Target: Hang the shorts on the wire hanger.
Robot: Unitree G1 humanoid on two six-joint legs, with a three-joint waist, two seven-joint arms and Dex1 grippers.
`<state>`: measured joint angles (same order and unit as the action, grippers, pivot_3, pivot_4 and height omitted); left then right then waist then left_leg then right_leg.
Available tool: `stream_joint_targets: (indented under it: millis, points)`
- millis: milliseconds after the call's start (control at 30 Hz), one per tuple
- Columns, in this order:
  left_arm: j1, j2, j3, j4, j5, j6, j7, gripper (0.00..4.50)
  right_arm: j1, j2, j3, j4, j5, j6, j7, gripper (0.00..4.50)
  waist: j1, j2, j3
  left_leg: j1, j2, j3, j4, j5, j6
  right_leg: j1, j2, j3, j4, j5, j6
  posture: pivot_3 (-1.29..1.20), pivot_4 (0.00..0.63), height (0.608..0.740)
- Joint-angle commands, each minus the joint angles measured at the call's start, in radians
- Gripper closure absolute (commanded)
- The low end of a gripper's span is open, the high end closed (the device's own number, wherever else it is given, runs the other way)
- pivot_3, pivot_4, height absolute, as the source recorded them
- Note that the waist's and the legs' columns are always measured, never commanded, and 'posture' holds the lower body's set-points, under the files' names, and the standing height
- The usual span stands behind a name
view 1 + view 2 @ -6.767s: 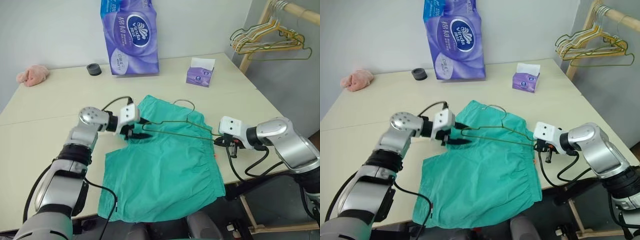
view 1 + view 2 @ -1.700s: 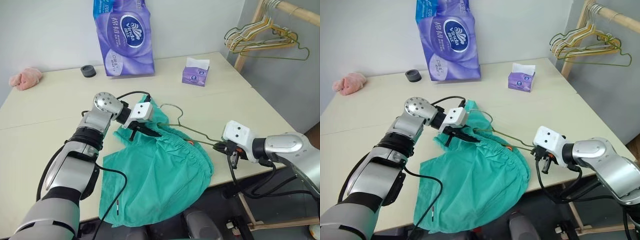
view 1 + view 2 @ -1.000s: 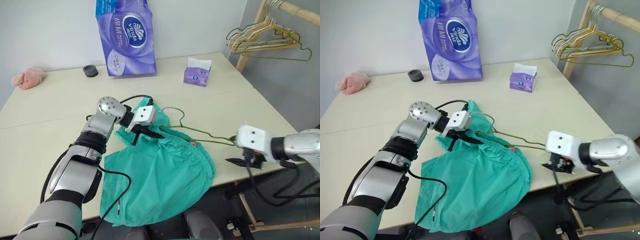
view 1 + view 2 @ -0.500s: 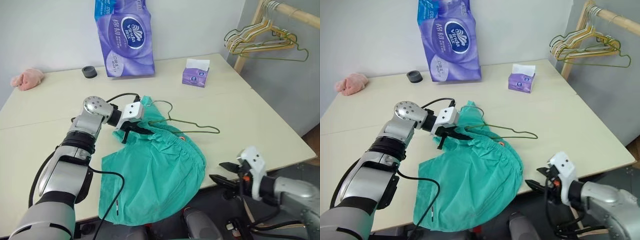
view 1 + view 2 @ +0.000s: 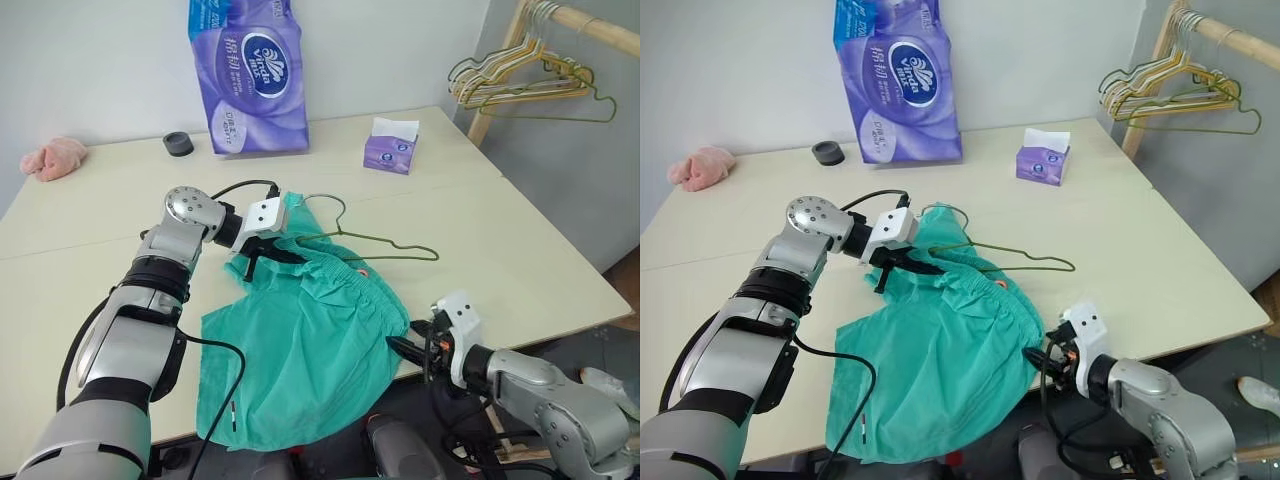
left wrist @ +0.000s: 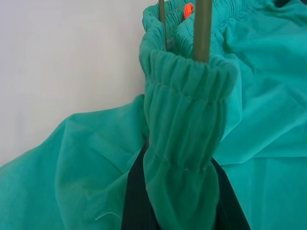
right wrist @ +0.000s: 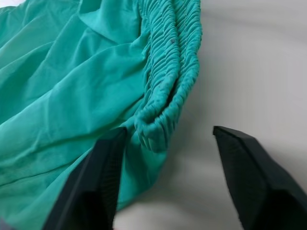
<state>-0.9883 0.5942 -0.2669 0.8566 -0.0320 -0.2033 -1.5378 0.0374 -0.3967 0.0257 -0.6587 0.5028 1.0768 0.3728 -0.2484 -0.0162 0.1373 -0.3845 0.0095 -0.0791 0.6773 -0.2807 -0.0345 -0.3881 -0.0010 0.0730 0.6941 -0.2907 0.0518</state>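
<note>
A: Why was the left gripper (image 5: 268,256) clamped on the shorts (image 5: 310,340)?
B: To pin waistband against the hanger (image 5: 372,246) on the counter (image 5: 500,240).
A: And the right gripper (image 7: 163,177)?
B: Open beside the waistband's free corner, empty.

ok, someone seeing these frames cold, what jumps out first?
The teal shorts sprawled over the table's near edge, with the wire hanger threaded into their waistband. The left gripper is shut on the waistband at the hanger's left end, while the right gripper sits open at the waistband's other end near the table edge. Behind, a big purple tissue pack stands by the wall.
</note>
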Motion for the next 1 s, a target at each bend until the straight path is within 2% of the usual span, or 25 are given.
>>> stream_joint_targets:
  millis: [33,167,200,467,600,767,1000]
  points:
    - [-0.023,0.016,0.039,-0.013,-0.009,0.0,0.007,4.5,-0.017,0.005,-0.029,-0.008,0.004,-0.008,-0.021,2.81,0.001,0.0,0.0,0.0,0.0,0.0,0.0,0.0,0.0,0.0,0.0,0.0,0.0,0.0,0.0,-0.25,0.099,0.74]
    - [-0.025,0.026,0.047,-0.011,-0.012,0.007,0.008,4.5,-0.03,-0.023,-0.081,0.005,0.001,0.001,-0.029,4.24,0.002,0.0,0.0,0.0,0.0,-0.001,0.0,0.0,0.0,0.0,0.0,0.0,0.0,0.0,0.0,-0.25,0.096,0.74]
    - [-0.025,0.029,0.049,-0.011,-0.013,0.008,0.008,4.5,-0.038,-0.035,-0.094,0.009,-0.004,0.0,-0.032,4.47,0.003,0.0,0.0,0.0,0.0,-0.001,0.0,0.0,0.0,0.0,0.0,0.0,0.0,0.0,0.0,-0.25,0.096,0.74]
    - [-0.005,0.06,0.075,-0.061,-0.043,0.067,-0.035,4.5,-0.121,-0.215,-0.251,0.069,-0.027,-0.026,0.004,4.47,0.004,0.0,0.0,0.0,-0.001,0.0,0.0,0.0,0.0,0.0,0.0,0.0,0.0,0.0,0.0,-0.24,0.091,0.74]
    - [0.006,0.064,0.085,-0.103,-0.07,0.126,-0.058,4.5,-0.122,-0.3,-0.281,0.091,-0.029,-0.047,0.05,4.47,0.005,0.0,0.0,0.0,-0.001,0.001,0.0,0.0,0.0,0.0,0.0,-0.001,0.0,0.0,0.0,-0.24,0.091,0.74]
    - [0.029,0.084,0.051,-0.157,-0.09,0.162,-0.077,4.5,-0.143,-0.33,-0.283,0.105,-0.029,-0.054,0.065,4.47,0.003,0.0,0.0,0.0,0.0,0.001,0.0,0.0,0.0,0.0,0.0,0.0,0.0,0.0,0.0,-0.25,0.089,0.74]
    - [0.043,0.127,-0.019,-0.15,-0.067,0.1,-0.077,4.5,-0.162,-0.351,-0.302,0.099,-0.018,-0.053,0.074,4.47,0.004,0.0,0.0,0.0,0.0,0.001,0.0,0.0,0.0,0.0,0.0,0.0,0.0,0.0,0.0,-0.25,0.09,0.74]
